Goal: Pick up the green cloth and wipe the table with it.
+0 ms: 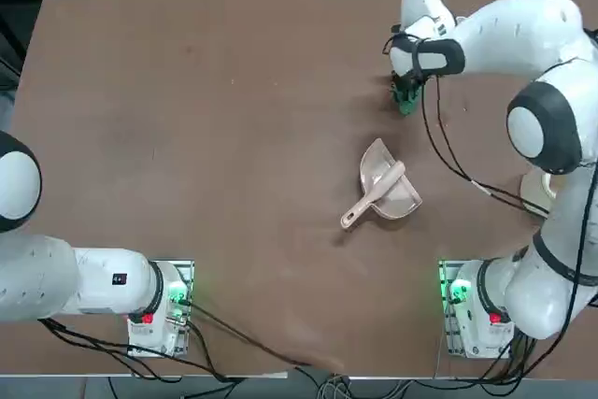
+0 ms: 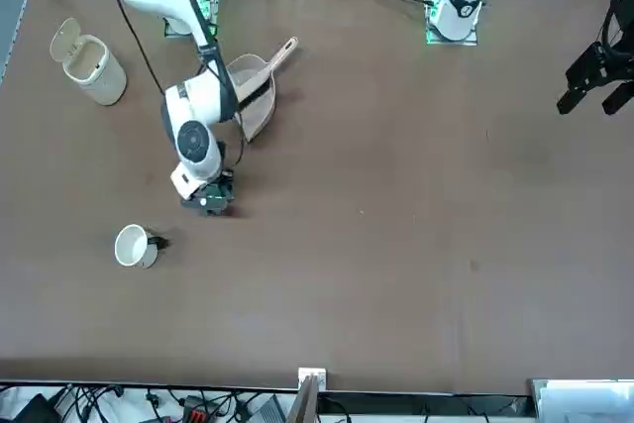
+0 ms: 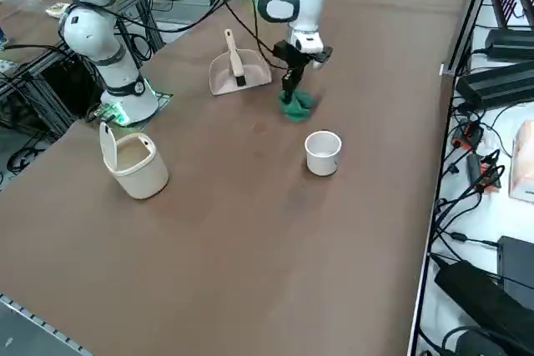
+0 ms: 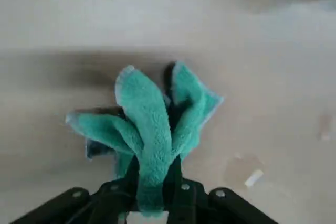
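One step looks done: right pincer clenched on the green cloth, which bunches between its fingers, folds seemingly touching the counter beyond the dustpan. Wiping not yet started; cup stands near.

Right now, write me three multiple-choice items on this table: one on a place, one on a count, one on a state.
1. Where is the green cloth?
A. In the right gripper
B. Inside the dustpan
C. In the white cup

2. How many white cups stand on the table?
A. One
B. Two
C. Three

3. The right gripper is:
A. Open above the cloth
B. Shut on the cloth
C. Shut on nothing

Key: 1 A, the wrist view shows the cloth pinched; 2 A, one cup shows; 3 B, fabric bunches between its fingers.
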